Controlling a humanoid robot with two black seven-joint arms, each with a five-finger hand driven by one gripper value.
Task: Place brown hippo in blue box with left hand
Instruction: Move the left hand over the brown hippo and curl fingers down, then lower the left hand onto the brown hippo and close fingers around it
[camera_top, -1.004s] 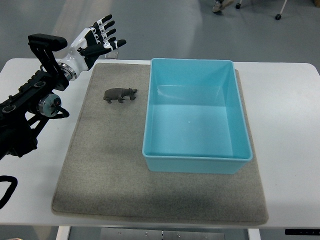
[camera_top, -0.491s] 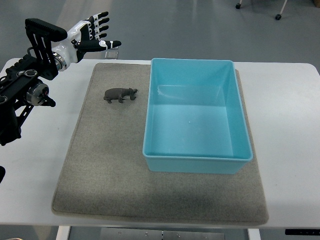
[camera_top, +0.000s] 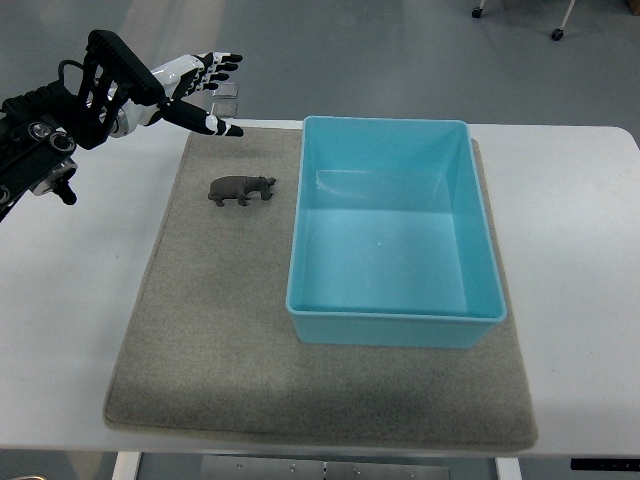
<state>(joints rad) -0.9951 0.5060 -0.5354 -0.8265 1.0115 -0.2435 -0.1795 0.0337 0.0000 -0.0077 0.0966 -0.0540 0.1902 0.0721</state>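
A small brown hippo (camera_top: 241, 189) stands on the grey mat (camera_top: 210, 330), just left of the blue box (camera_top: 394, 231), head toward the box. The box is an open light-blue bin with nothing inside. My left hand (camera_top: 205, 88) hovers above the mat's far-left corner, up and left of the hippo, fingers spread and holding nothing. Its thumb points toward the box. The black left arm comes in from the upper left edge.
The mat lies on a white table (camera_top: 575, 230). Two small grey objects sit at the table's far edge behind my left hand. Grey floor lies beyond the table.
My left arm has moved down a little, and the hand has rotated so its fingers now reach toward the hippo's side. The hippo and box have not moved.
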